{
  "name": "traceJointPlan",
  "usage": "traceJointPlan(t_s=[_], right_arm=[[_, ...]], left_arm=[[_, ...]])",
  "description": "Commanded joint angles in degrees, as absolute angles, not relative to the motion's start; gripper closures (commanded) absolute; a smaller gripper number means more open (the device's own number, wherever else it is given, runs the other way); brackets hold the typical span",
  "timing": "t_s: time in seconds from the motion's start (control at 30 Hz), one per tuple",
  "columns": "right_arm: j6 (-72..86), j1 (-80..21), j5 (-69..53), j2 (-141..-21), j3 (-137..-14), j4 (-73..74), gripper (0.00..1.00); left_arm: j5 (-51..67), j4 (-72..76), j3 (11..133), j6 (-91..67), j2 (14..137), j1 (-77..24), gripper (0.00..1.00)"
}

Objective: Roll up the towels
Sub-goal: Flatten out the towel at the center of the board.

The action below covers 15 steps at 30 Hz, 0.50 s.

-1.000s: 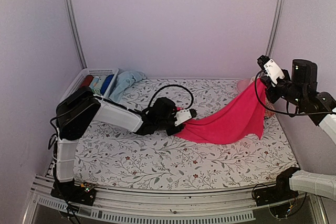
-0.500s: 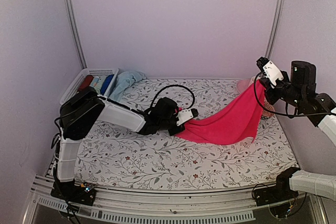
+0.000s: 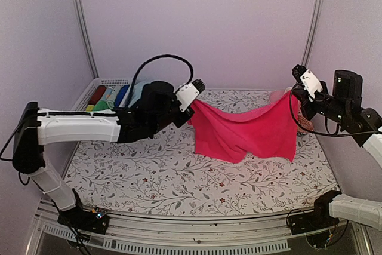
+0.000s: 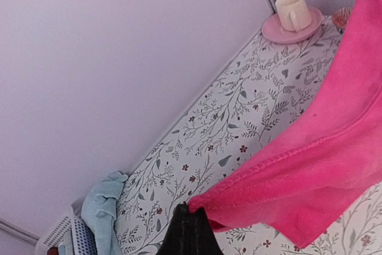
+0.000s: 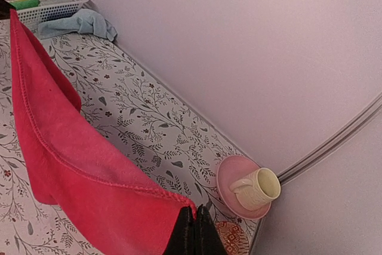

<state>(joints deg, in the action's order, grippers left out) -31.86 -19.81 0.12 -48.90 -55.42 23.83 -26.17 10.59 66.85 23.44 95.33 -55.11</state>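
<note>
The bright pink towel [image 3: 245, 132] hangs stretched in the air between both arms, its lower edge sagging onto the flowered table [image 3: 149, 177]. My left gripper [image 3: 192, 96] is shut on the towel's left top corner [image 4: 206, 204]. My right gripper [image 3: 296, 86] is shut on the right top corner [image 5: 179, 204]. The pale blue towel [image 3: 142, 92] lies crumpled at the back left beside the basket; it also shows in the left wrist view [image 4: 101, 207] and the right wrist view [image 5: 80, 23].
A white basket [image 3: 102, 91] with red, green and dark blue rolls stands at the back left. A pink saucer [image 5: 230, 184] with a cream cup [image 5: 258, 189] sits in the back right corner, a small patterned dish [image 5: 231, 237] in front of it.
My left gripper closed on the pink towel's left corner and lifted it up and back to the left. The towel went from draped on the table to hanging spread between both grippers.
</note>
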Motion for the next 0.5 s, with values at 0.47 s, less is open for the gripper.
traceJointPlan(t_s=[0.47], right_arm=[[-28.7, -19.1, 13.5, -48.9, -54.7, 17.4, 0.98]], left_arm=[[-27.3, -19.8, 81.4, 12.5, 101.1, -67.9, 1.0]])
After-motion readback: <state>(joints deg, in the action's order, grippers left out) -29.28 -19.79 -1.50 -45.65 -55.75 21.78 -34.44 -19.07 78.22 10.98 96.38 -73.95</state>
